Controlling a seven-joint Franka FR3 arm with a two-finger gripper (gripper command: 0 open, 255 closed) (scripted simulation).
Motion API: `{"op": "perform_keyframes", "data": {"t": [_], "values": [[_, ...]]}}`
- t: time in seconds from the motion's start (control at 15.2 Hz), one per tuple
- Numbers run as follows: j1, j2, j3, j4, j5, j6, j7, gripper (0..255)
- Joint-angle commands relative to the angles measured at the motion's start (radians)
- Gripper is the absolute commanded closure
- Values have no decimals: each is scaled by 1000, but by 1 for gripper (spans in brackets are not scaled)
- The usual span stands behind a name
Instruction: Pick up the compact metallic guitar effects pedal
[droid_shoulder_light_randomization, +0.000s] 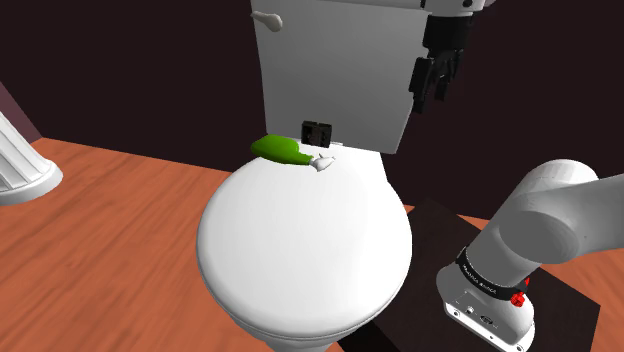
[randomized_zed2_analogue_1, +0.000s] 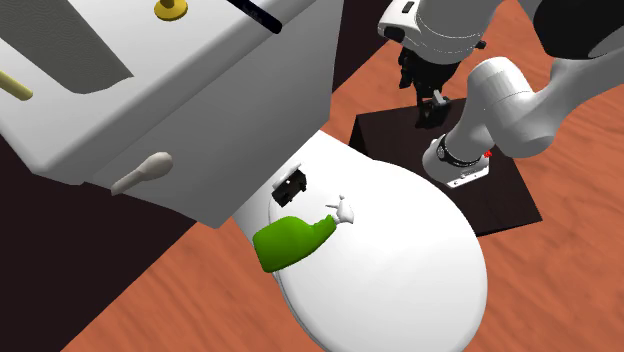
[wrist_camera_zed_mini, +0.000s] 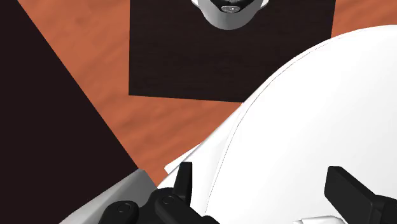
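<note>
The guitar pedal (droid_shoulder_light_randomization: 316, 132) (randomized_zed2_analogue_1: 291, 186) is a small dark box. It sits at the back of the white toilet lid (droid_shoulder_light_randomization: 300, 250) (randomized_zed2_analogue_1: 400, 270), against the tank (droid_shoulder_light_randomization: 330, 60). My gripper (droid_shoulder_light_randomization: 431, 98) (randomized_zed2_analogue_1: 431, 112) hangs high in the air, off to the shoulder view's right of the tank and well apart from the pedal. In the wrist view the gripper (wrist_camera_zed_mini: 264, 188) is open, its fingers (wrist_camera_zed_mini: 184, 181) wide apart with nothing between them, above the lid's rim (wrist_camera_zed_mini: 318, 114).
A green bottle (droid_shoulder_light_randomization: 280, 150) (randomized_zed2_analogue_1: 292, 240) with a white spray head lies beside the pedal on the lid. My dark stand (droid_shoulder_light_randomization: 425, 225) (randomized_zed2_analogue_1: 505, 195) (wrist_camera_zed_mini: 191, 57) is on the wooden floor next to the toilet. A white column base (droid_shoulder_light_randomization: 20, 165) is far left.
</note>
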Motion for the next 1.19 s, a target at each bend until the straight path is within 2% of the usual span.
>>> {"op": "perform_keyframes", "data": {"t": [0.0, 0.53, 1.12], "values": [[0, 0, 0, 0, 0, 0, 0, 0], [-1, 291, 51, 68, -1, 208, 60, 0], [-6, 647, 97, 249, -43, 361, 137, 0]]}}
